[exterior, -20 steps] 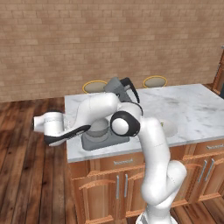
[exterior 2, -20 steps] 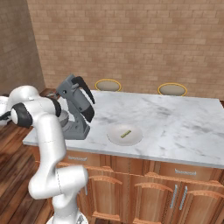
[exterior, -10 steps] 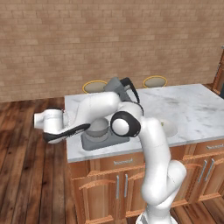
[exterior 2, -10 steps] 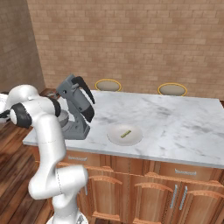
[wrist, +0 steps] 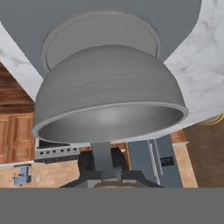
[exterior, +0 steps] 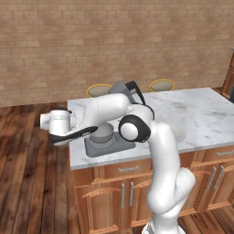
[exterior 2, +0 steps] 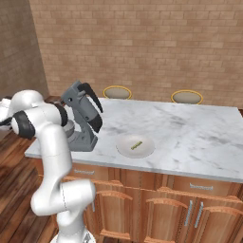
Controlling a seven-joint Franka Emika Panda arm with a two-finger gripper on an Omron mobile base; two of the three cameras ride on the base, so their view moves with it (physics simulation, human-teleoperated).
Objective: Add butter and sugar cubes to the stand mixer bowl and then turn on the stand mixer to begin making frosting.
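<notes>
While the gripper [exterior: 68, 119] was closed, holding nothing visible, the stand mixer bowl [wrist: 109, 96] sat just ahead of it on the stand mixer [exterior 2: 83, 116] base.

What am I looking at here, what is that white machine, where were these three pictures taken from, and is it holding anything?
The white machine is a robot arm on a base that drives, in a computer-rendered kitchen. Two pictures come from cameras on that base, behind the arm to its left and right. The third comes from a camera on the hand, which is rolled over, so things appear upside down there.

On the marble counter stands a dark grey stand mixer with its metal bowl, and beside it a white plate with a small yellowish piece, possibly butter.

The gripper is close to the bowl. Its jaws are shut, and I see nothing held in them.
</notes>
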